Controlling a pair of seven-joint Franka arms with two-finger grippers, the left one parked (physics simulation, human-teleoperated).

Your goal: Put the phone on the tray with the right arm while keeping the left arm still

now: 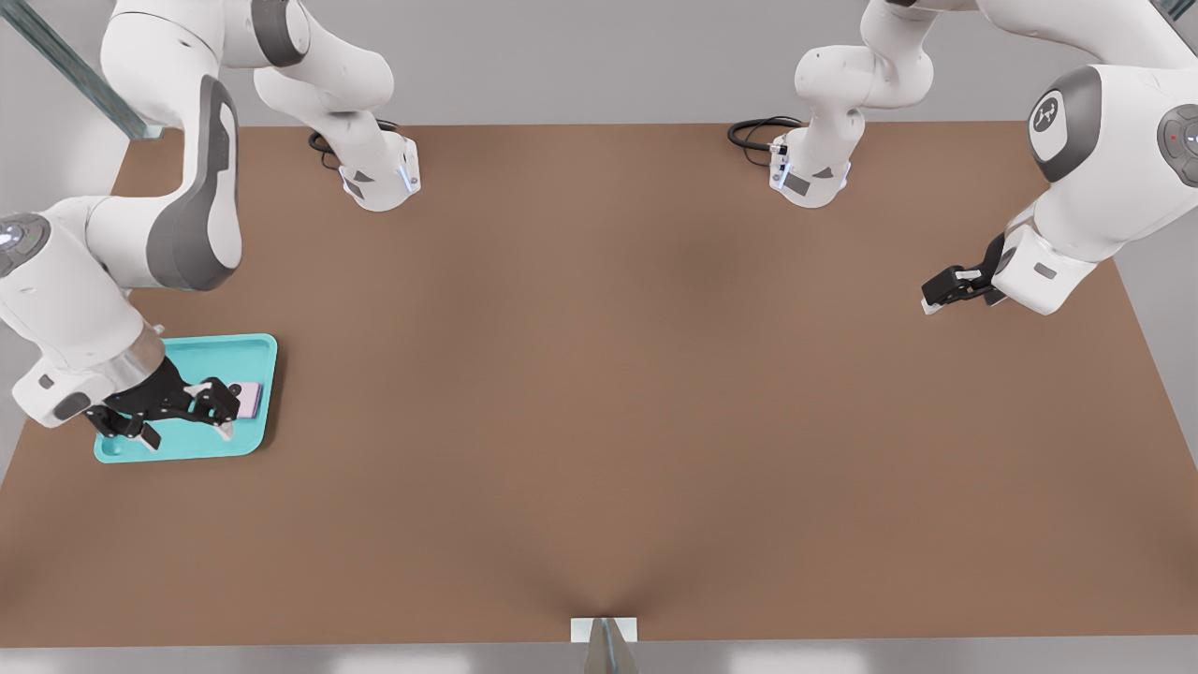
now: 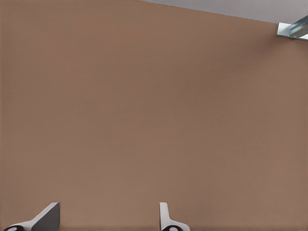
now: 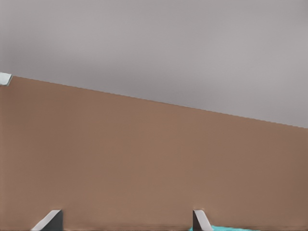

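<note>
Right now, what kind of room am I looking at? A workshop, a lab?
Probably a robot test bench, drawn by a simulator rather than filmed. Two white arms are bolted to a plain brown table before bare grey walls. The gripper, fingers open, hangs over a turquoise tray where a pink phone lies.

The tray (image 1: 201, 447) is turquoise; the phone (image 1: 249, 401) on it is pale pink; the gripper (image 1: 187, 432) over the tray is black with white tips; the right arm (image 1: 84, 281) is white with grey bands; the worktop (image 1: 599, 393) is plain brown.
</note>
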